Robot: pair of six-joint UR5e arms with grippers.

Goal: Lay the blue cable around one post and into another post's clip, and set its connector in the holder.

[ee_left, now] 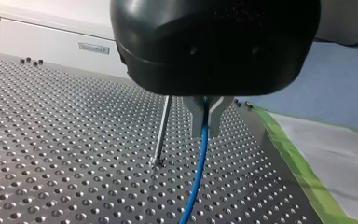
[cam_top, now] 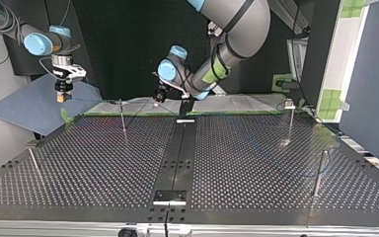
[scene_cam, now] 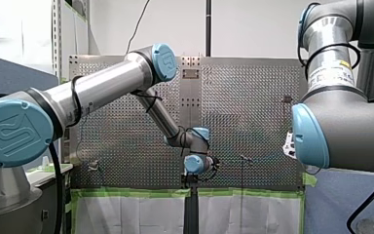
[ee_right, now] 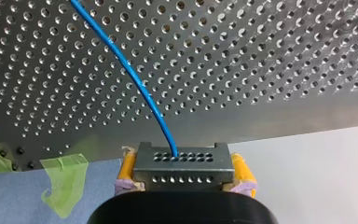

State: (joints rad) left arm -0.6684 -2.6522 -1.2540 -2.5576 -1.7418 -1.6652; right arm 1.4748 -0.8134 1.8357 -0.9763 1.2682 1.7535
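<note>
Held at two points
My left gripper (ee_left: 205, 120) pinches the blue cable (ee_left: 196, 179); my right gripper (ee_right: 184, 170) clamps its connector (ee_right: 182, 161)

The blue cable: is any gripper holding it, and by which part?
Both. My left gripper pinches the blue cable partway along its length. My right gripper clamps its grey connector by the two sides, between yellow pads.
</note>
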